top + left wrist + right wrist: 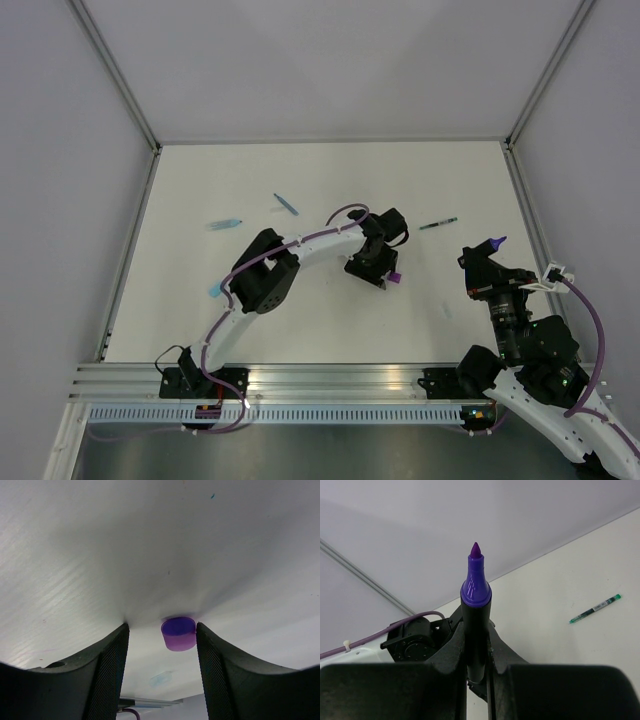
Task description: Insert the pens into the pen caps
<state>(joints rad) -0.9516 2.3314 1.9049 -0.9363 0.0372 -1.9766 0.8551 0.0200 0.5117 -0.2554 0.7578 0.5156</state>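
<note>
Your right gripper (476,645) pinched the stubby black-and-purple marker (475,587), its purple tip standing out past the jaws. Your left gripper (161,629) had its jaws spread, and the tiny purple tube cap (178,634) sat between them, closer to one finger.

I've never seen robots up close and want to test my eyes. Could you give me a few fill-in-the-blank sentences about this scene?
1. The right gripper is shut on a marker whose bare tip is ____ in colour.
2. The left gripper is ____, with the purple cap standing on the table between its fingers.
3. The thin pen lying loose on the table is ____ in colour.

Missing words: purple; open; green.
</note>
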